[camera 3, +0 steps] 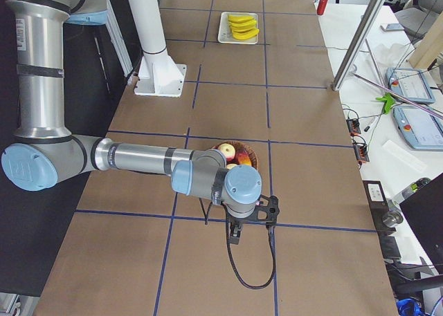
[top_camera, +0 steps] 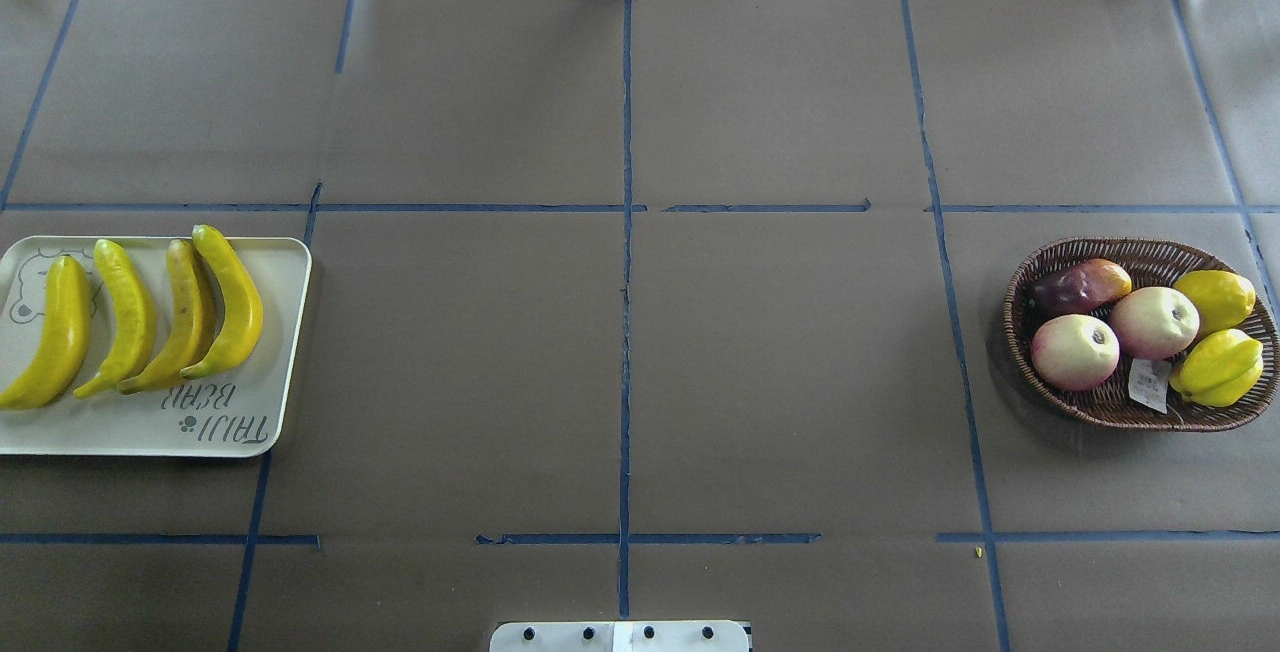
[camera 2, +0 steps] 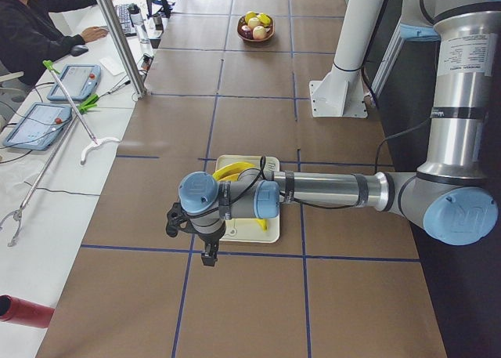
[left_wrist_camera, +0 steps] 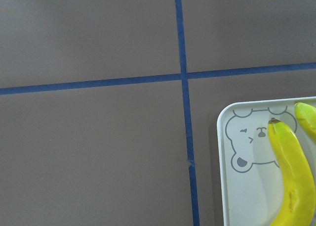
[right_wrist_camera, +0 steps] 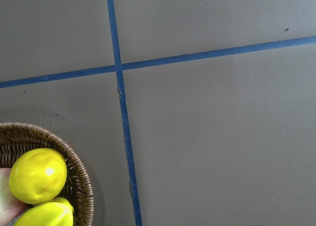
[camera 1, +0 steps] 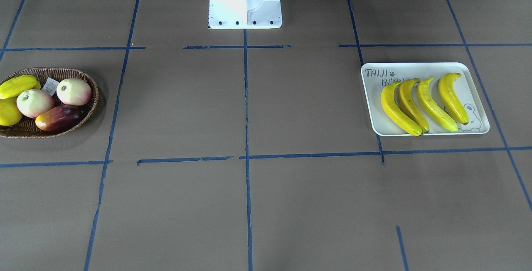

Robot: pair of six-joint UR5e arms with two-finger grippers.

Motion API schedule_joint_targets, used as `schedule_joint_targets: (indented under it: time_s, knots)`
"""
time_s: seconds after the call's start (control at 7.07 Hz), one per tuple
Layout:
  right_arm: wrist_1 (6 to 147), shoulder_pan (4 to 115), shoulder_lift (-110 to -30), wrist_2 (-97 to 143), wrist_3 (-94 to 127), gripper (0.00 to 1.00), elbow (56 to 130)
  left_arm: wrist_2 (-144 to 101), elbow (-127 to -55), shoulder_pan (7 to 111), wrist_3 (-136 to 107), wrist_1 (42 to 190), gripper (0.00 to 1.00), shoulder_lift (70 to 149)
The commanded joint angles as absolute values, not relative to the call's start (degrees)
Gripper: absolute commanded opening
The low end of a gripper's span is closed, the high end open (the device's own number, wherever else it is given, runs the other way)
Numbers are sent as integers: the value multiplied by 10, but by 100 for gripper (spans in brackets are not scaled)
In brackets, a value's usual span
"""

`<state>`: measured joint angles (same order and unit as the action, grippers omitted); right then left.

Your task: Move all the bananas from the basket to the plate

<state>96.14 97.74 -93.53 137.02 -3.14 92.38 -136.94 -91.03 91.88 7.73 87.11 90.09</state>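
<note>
Counting four bananas (top_camera: 138,317) lying side by side on the plate (top_camera: 60,432), and only round and plump fruit (top_camera: 1075,352) in the basket (top_camera: 1095,414), I judge the transfer done, so what remains is a check and a clean pull-away. Only the side views show the left gripper (camera 2: 209,254), hanging just beside the plate, and the right gripper (camera 3: 234,233), just beside the basket, and both are spread wide open. I would raise each straight up before swinging home, so nothing clips the plate's rim or nudges a banana.
</note>
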Motion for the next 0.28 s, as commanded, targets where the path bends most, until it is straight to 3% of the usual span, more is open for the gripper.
schedule_joint_targets:
  time_s: [0.0,0.14]
  knots:
    - [961,977,-936,1370,-31,100,924,-1369,-911,919,77,871,100,901]
    - [961,977,-936,1371,-31,100,924,-1370,-911,918,77,872,100,901]
